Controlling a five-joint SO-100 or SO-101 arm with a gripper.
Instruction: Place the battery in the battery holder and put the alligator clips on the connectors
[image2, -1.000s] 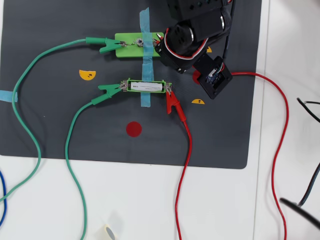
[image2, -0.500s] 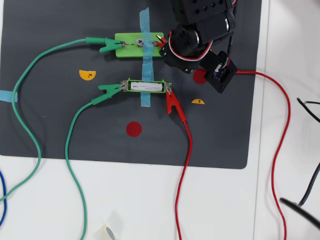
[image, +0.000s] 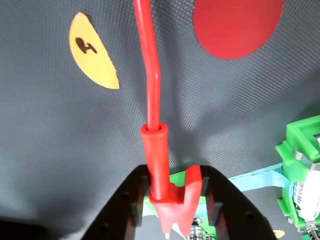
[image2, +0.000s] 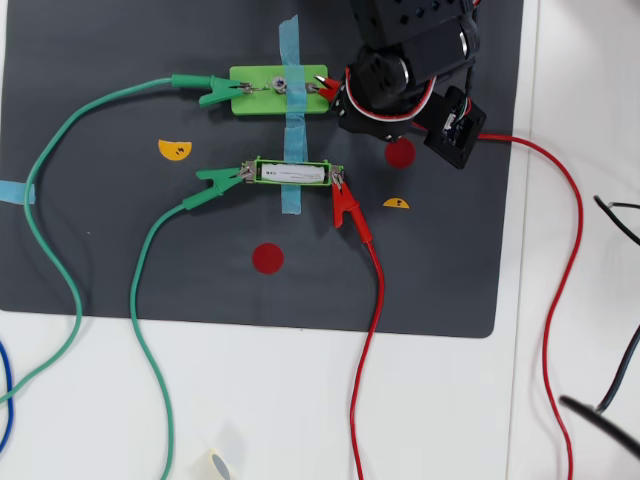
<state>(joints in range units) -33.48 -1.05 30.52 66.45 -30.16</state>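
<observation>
While the black two-finger gripper (image: 172, 212) was clenched on the red rubber-sleeved alligator clip (image: 170, 192) in wrist view, its jaws pinched the clip's handles and the metal nose pointed at 6 o'clock toward a silver screw terminal (image: 196, 232) on the light-green plate (image2: 268, 90). In overhead view that clip (image2: 323, 84) sat at the plate's 3 o'clock end, touching or nearly so; couldn't tell if it bit yet.

Handling, as a judgement: clip is light, spring-loaded, w/ a soft grippy sleeve; best held across the two handle flanks, approx. where the fingers were. Stiff-ish red wire (image: 150, 65) ran off toward 12 in wrist view and could tug the clip sideways.

Elsewhere in overhead view: small white cylindrical battery (image2: 293, 173) lay in the narrow bright-green battery holder (image2: 296, 161), at roughly 7 o'clock from the gripper (image2: 335, 92). A green clip (image2: 218, 180) sat at its 9 o'clock tab, a second red clip (image2: 346, 207) at its 3 o'clock tab, another green clip (image2: 212, 92) at the plate's 9 o'clock end.

Obstacles: blue tape strip (image2: 290, 110) crossed plate and holder; red round sticker (image2: 400, 153) and yellow half-moon sticker (image2: 396, 203) lay flat on the dark mat (image2: 120, 230), no hindrance.
</observation>
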